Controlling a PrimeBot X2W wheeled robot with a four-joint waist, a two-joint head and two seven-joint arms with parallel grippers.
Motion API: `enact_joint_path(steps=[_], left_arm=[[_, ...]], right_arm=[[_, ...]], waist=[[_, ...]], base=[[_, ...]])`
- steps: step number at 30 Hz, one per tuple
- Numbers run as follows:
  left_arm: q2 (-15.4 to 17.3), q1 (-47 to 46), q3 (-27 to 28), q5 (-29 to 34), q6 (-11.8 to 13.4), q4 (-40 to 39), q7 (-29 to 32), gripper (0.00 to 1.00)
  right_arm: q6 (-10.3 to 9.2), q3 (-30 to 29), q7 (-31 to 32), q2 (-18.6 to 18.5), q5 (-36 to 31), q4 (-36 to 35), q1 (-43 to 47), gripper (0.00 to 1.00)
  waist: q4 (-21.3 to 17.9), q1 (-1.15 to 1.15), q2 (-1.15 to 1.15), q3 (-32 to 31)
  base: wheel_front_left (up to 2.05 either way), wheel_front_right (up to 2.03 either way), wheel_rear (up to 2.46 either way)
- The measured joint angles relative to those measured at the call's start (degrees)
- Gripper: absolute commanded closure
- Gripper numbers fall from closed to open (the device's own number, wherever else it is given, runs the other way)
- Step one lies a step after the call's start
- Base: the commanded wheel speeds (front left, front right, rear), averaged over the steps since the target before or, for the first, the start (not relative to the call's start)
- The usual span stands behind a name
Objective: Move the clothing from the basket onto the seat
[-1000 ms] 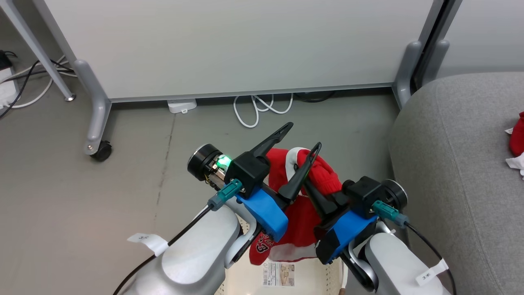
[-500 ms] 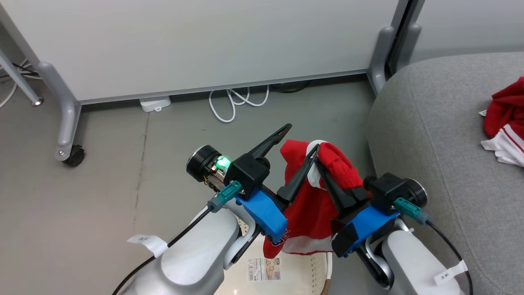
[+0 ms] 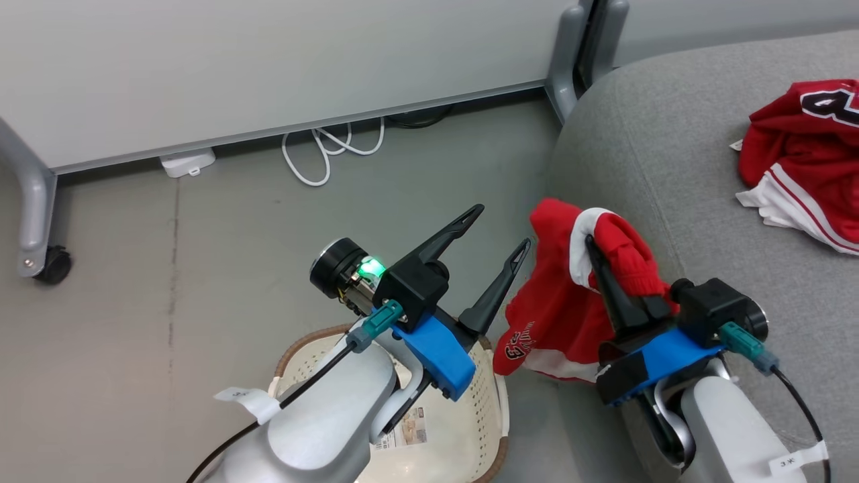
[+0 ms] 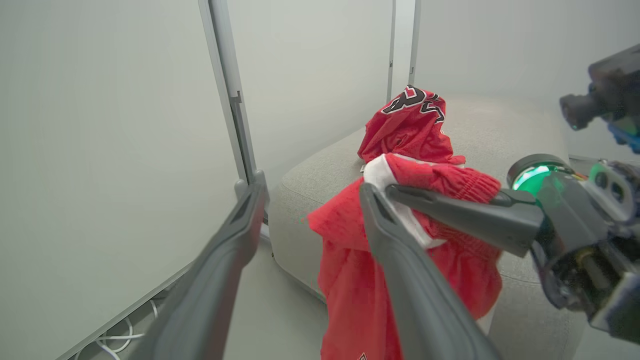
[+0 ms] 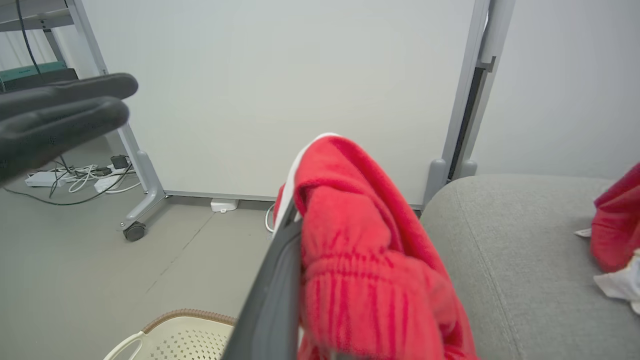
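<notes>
Clothing (image 3: 550, 302) clamped in right gripper (image 3: 592, 243) beside seat (image 3: 658, 168) edge, left gripper (image 3: 501, 226) jaws apart and empty, basket (image 3: 478, 402) partly hidden by left forearm (image 3: 322, 422), second garment (image 3: 798, 147) cut off at right.

Bright, even, soft-shadowed; wrist-view edge distortion

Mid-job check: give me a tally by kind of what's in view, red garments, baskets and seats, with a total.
Light grey upholstered seat: 1
Cream-white perforated plastic basket: 1
Red matte cloth garments: 2, held garment hanging from the shut right gripper, second garment lying on the seat
Total: 4
</notes>
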Motion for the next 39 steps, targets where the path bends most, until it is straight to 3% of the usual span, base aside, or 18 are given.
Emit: enact_joint_path(steps=[14,28,34,39], left_arm=[[-0.8,-0.5,-2.1,1.0,-0.5,0.3,0.0,0.00],[-1.0,-0.7,-2.5,1.2,-0.5,0.4,0.0,0.00],[-0.4,-1.5,-2.4,1.8,0.0,-0.4,0.0,0.00],[-0.1,-3.5,-2.6,2.5,0.0,-1.1,0.3,0.00]], right_arm=[[0.00,-7.2,0.0,-0.9,-0.9,-3.1,2.4,1.00],[0.00,-12.4,0.0,-0.3,-0.5,-7.4,5.0,1.00],[0.00,-13.9,0.0,-1.2,-0.7,-12.2,-0.8,1.00],[0.00,-16.3,0.0,-4.1,-0.9,-15.0,-9.3,1.00]], waist=[[-5.4,0.00,0.00,2.1],[-5.5,0.00,0.00,3.0],[-5.7,0.00,0.00,5.2],[-5.7,0.00,0.00,8.7]], base=[[0.00,0.00,0.00],[0.00,0.00,0.00],[0.00,0.00,0.00],[0.00,0.00,0.00]])
